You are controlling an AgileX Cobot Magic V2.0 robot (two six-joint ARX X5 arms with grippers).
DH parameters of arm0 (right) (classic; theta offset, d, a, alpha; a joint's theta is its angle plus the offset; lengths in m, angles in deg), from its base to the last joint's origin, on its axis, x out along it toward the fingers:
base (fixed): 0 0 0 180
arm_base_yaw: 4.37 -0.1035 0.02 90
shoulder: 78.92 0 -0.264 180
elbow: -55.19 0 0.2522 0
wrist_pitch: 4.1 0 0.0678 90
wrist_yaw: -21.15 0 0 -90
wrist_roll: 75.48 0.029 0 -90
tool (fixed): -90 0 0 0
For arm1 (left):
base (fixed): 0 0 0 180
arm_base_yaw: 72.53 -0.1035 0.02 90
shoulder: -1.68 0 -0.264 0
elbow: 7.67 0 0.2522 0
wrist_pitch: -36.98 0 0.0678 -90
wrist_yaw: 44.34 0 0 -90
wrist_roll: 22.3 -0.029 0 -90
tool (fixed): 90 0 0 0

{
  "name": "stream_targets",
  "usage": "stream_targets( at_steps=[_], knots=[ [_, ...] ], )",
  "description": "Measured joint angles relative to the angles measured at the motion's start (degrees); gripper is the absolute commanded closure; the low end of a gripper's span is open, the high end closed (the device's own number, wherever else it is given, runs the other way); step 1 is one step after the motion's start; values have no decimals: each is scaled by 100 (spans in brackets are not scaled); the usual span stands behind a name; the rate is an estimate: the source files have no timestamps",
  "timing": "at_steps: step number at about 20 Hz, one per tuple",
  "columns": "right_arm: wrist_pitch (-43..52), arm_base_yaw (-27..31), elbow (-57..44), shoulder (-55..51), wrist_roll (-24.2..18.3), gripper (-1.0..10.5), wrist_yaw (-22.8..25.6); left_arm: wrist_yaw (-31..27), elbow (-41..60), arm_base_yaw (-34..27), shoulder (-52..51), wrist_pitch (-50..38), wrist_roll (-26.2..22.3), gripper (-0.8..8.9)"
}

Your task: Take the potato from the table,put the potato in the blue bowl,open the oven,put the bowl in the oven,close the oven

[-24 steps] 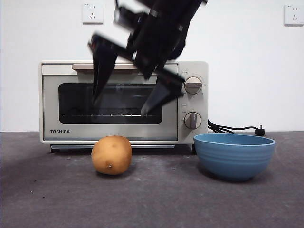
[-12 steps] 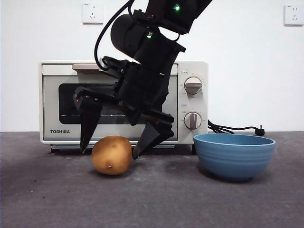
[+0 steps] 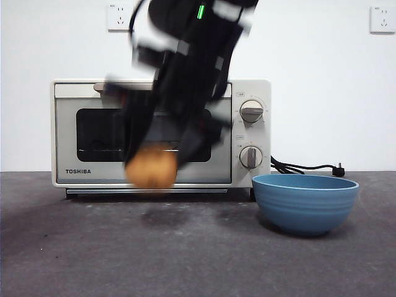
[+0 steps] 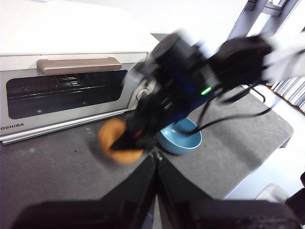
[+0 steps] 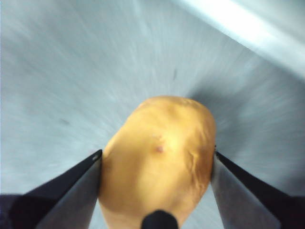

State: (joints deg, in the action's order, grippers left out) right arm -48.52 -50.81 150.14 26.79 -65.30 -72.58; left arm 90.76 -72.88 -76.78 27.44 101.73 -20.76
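The golden-brown potato (image 3: 150, 170) hangs blurred a little above the table (image 3: 185, 260), in front of the oven's (image 3: 93, 170) glass window. My right gripper (image 3: 156, 154) comes down from above and is shut on it. In the right wrist view the potato (image 5: 162, 124) fills the gap of the right gripper (image 5: 156, 153), a jaw pressed on each side. The blue bowl (image 3: 305, 201) stands empty on the table, right of the potato. My left gripper (image 4: 155, 160) waits apart with its jaws together, looking at the potato (image 4: 116, 143), the bowl (image 4: 180, 139) and the shut oven (image 4: 62, 95).
A black power cable (image 3: 306, 167) lies behind the bowl, right of the oven. Two wall sockets (image 3: 120, 17) sit high on the white wall. The table's right edge (image 4: 281, 138) shows in the left wrist view.
The right gripper came down around the potato, shut on it and has lifted it off the table. The bowl and the oven have not moved.
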Motion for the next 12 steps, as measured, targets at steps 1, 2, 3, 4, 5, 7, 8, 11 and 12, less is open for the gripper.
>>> stream_targets(
  at_steps=[1,2,3,4,5,7,8,11,12],
  knots=[
    [-181,20,2,-393,-101,963,186,-7,0,11,0,-2,-7,821],
    [-411,66,15,-776,-216,963,365,-7,0,24,0,0,-13,821],
    [-649,114,28,-1126,-334,963,522,-9,0,28,0,0,-31,821],
    [-883,192,37,-1425,-433,963,662,-9,0,31,0,0,-48,821],
    [-1128,317,37,-1674,-511,964,774,-9,0,31,0,0,-50,821],
    [-1585,660,37,-2020,-616,964,831,-9,0,31,0,0,-50,821],
    [-1720,844,37,-2127,-651,964,826,-9,0,31,0,0,-50,822],
    [-1893,1364,-48,-2190,-748,964,807,-9,0,31,0,0,-50,821],
    [-1823,1478,-192,-2190,-767,964,664,-9,0,31,0,0,-50,821]
  ],
)
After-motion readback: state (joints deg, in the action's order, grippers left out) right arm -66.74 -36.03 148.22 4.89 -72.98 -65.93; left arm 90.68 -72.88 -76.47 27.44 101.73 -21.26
